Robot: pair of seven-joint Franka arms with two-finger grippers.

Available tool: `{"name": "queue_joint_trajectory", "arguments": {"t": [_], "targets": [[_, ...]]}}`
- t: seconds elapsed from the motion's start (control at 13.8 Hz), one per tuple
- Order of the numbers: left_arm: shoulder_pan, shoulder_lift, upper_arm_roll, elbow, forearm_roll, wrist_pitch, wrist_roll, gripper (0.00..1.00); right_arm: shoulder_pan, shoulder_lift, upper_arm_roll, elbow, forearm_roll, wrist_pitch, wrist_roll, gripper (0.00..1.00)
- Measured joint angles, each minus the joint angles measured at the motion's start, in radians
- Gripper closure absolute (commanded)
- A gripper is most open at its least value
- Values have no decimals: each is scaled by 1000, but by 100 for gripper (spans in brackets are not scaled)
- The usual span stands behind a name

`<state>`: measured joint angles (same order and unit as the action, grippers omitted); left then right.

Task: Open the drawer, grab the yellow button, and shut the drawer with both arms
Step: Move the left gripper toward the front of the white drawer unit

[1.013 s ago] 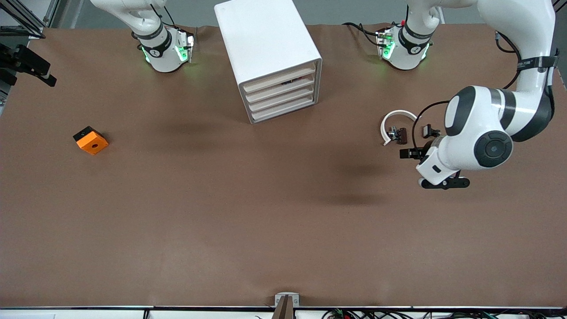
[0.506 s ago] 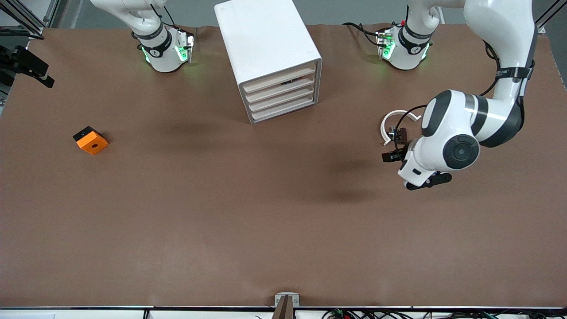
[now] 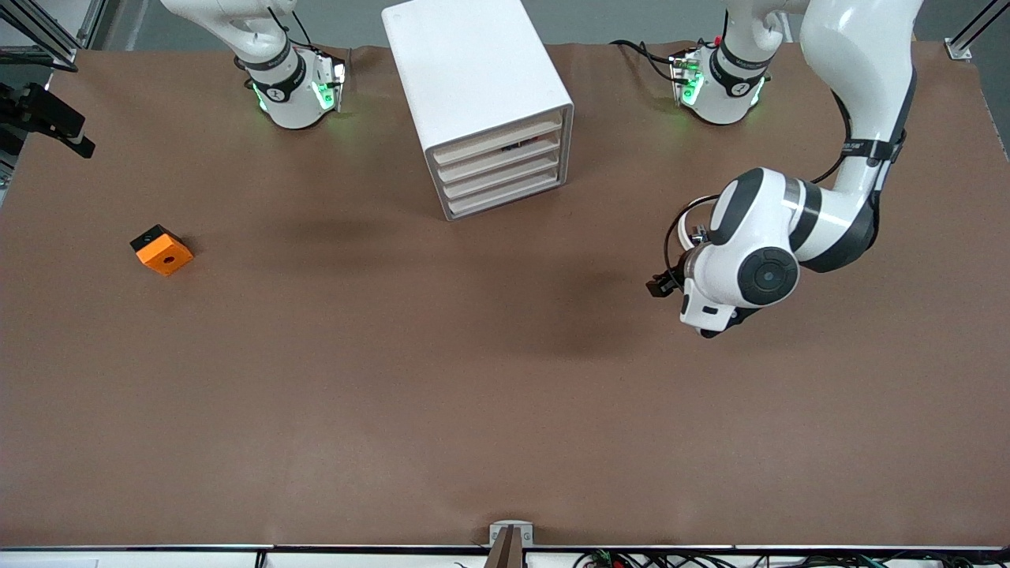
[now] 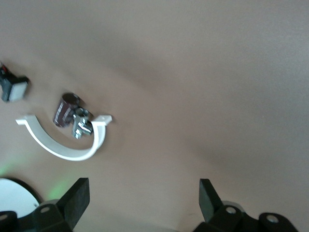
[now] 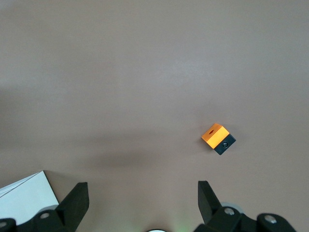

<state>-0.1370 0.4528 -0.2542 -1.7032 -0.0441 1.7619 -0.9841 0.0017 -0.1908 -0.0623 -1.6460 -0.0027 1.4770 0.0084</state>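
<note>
Eyes on the white cabinet, that's the landmark. Its top drawer sits flush with the three below it, cream slat in line, so nothing has been opened yet. The button? I can't see it anywhere on the table. My guess is it's inside that shut drawer, which is why the drawer comes first.

The left gripper hangs over bare table, off toward the left arm's end from the cabinet. It is just beside the white arc with its little clips, touching neither. The claw is spread wide with nothing between the fingers. That makes sense to me: an empty, open hand is what you want to hook a thin slat. The cabinet's front is angled toward that end of the table too, so this arm looks like the natural one to do the pulling.

The right gripper waits high over the table toward the right arm's end from the cabinet. It is also spread wide and empty, and looks down on the orange block. That block is the lookalike, not the prize. I'd say this hand is kept free so it can pick out the button once the tray is out.
</note>
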Motion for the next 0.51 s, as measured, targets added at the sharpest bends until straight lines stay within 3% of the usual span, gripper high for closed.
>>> {"name": "queue_joint_trajectory", "arguments": {"t": [0.51], "targets": [[2, 144, -38, 93, -193, -6, -415, 0, 0, 1, 0, 0, -12, 0, 0, 0]]}}
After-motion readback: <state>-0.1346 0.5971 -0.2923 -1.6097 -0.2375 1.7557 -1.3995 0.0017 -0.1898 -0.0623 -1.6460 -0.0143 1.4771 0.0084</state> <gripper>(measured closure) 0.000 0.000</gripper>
